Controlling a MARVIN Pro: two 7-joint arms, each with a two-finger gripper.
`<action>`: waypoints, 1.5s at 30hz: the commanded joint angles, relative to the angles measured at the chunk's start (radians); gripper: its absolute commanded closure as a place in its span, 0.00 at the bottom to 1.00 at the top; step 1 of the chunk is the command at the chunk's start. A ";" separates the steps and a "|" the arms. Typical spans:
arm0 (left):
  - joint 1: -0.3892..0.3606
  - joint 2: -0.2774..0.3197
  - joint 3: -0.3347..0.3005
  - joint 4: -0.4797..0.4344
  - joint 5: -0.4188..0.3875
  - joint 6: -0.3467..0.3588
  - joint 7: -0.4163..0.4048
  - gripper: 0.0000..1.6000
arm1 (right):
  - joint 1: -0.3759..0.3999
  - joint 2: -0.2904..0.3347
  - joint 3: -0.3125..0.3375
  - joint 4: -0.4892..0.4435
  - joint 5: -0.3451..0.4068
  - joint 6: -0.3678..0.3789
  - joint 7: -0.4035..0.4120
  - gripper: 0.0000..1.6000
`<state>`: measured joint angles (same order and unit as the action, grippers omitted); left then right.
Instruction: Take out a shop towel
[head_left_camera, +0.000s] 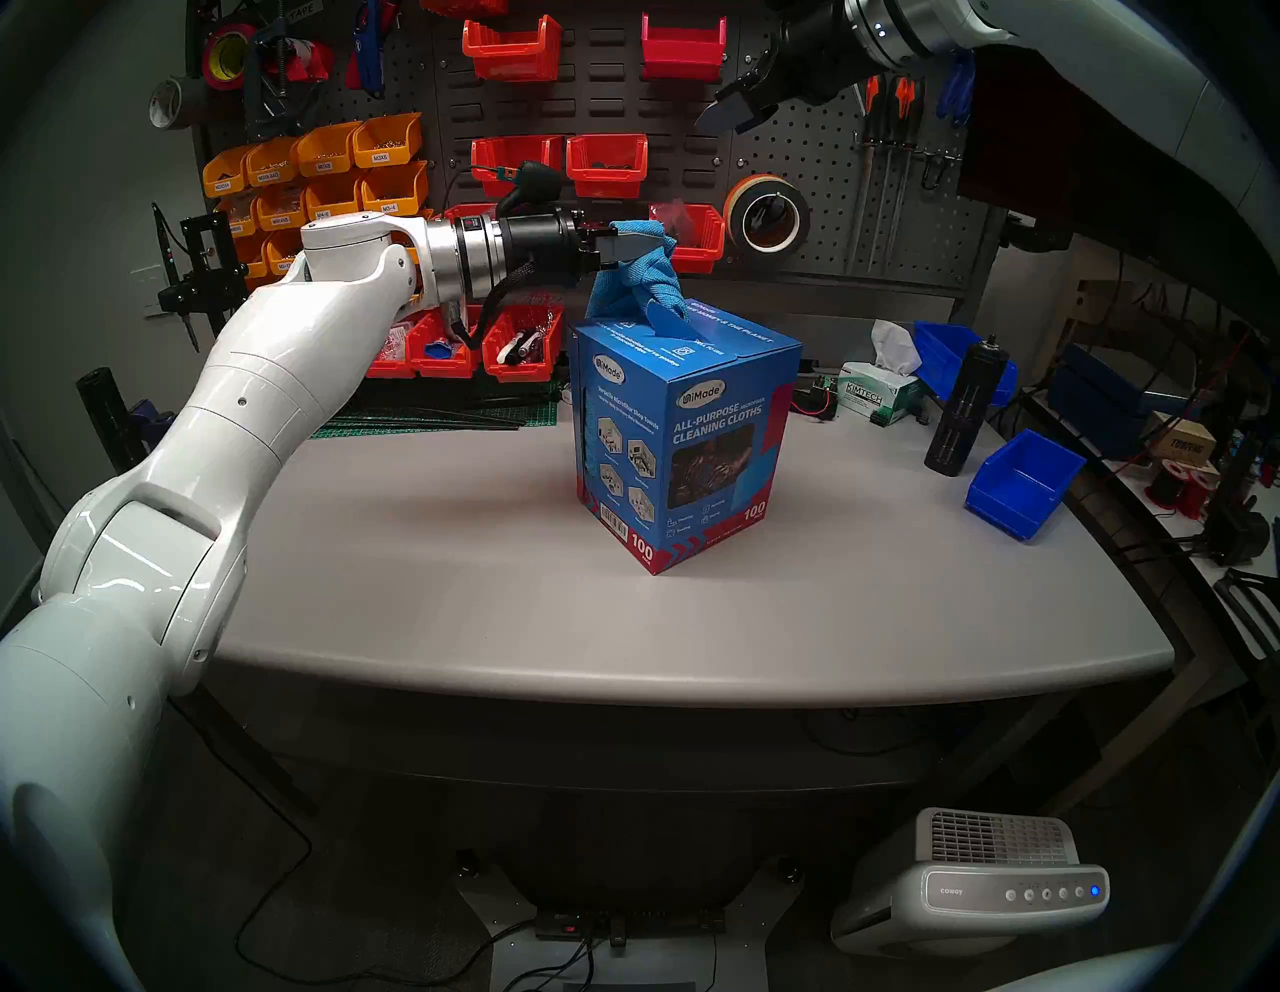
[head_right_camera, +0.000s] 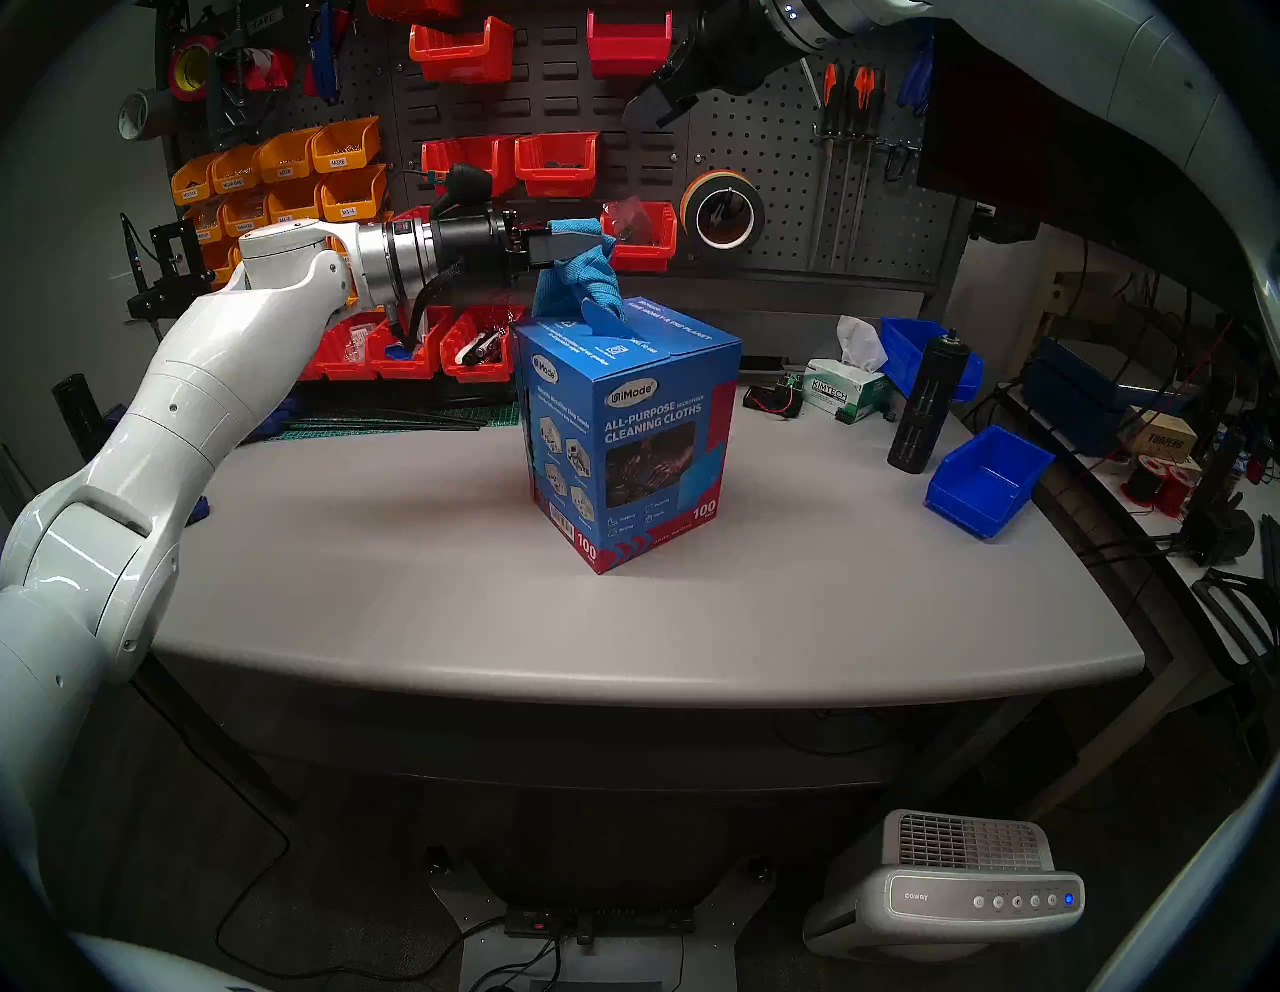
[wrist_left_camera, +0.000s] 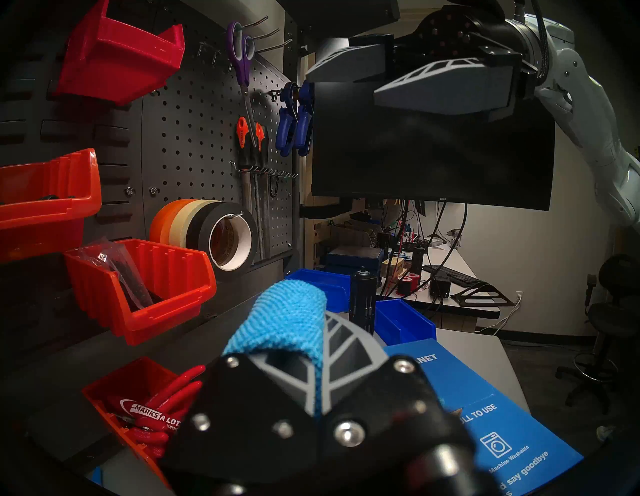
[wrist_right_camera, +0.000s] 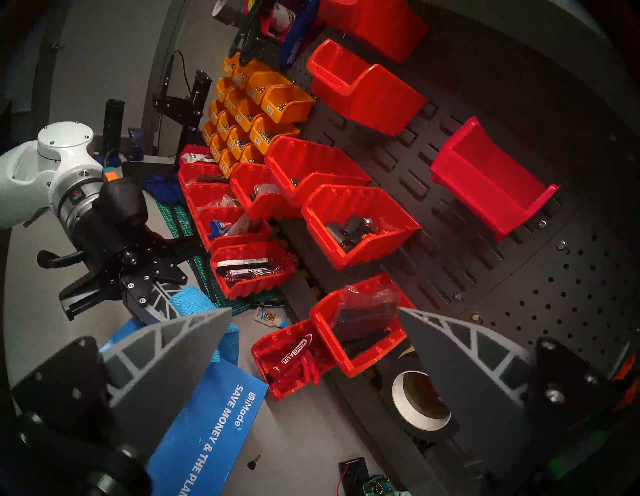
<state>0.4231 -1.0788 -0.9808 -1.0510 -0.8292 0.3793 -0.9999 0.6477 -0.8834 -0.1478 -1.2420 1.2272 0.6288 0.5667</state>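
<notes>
— Jaws of the left gripper (head_left_camera: 641, 244) were clamped on the shop towel (head_left_camera: 641, 280), weren't they?
— Yes. It pointed level above the blue carton (head_left_camera: 682, 443), the towel's lower end trailing into the carton's top slot.
— And the right gripper (head_left_camera: 738, 111)?
— Its jaws stood wide apart, empty, high above the grey table (head_left_camera: 485, 554).

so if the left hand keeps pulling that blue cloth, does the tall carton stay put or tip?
Probably tips or lifts before it slides. The tall blue cardboard carton stands upright, unsupported on the grey table. The sky-blue microfibre cloth looks limp and bunched at the top slot, so it may snag. The open right hand hangs above, not bracing it.
</notes>
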 joint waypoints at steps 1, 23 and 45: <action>-0.043 0.000 -0.023 -0.014 -0.009 0.002 0.002 1.00 | 0.016 -0.014 0.034 0.023 0.005 -0.035 -0.045 0.00; -0.043 0.000 -0.023 -0.014 -0.009 0.002 0.002 1.00 | 0.015 -0.032 0.027 0.039 0.025 -0.054 -0.086 0.00; -0.045 0.000 -0.020 -0.008 -0.007 -0.003 -0.017 1.00 | 0.016 -0.031 0.024 0.036 0.029 -0.056 -0.091 0.00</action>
<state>0.4232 -1.0789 -0.9807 -1.0502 -0.8291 0.3793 -1.0072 0.6295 -0.9177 -0.1476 -1.2102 1.2579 0.5820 0.4850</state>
